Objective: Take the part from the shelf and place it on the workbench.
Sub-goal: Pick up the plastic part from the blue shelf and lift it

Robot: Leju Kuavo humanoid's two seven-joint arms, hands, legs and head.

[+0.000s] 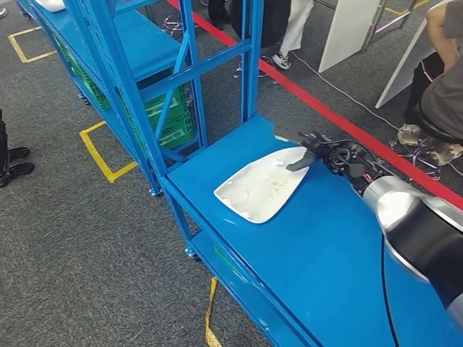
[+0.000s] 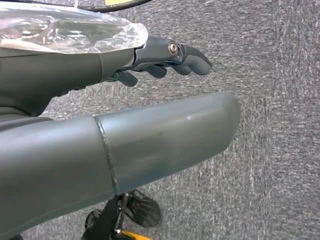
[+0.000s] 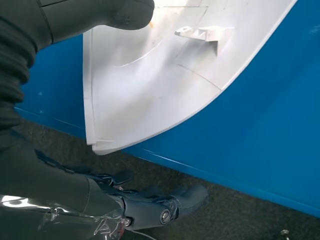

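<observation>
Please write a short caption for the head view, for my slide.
The right robot hand touches the far edge of a white part lying on the blue workbench, beside the blue shelf.

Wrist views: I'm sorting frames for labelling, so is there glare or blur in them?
Left wrist view: bright glare on the clear cover; left hand sharp, carpet smeared. Right wrist view: white part slightly washed out, small glint beside the right hand.

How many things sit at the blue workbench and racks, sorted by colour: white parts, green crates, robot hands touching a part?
White parts: 2, counting one on the far shelf
Green crates: 2, the other farther back
Right hand on the part: 1
Total: 5
</observation>
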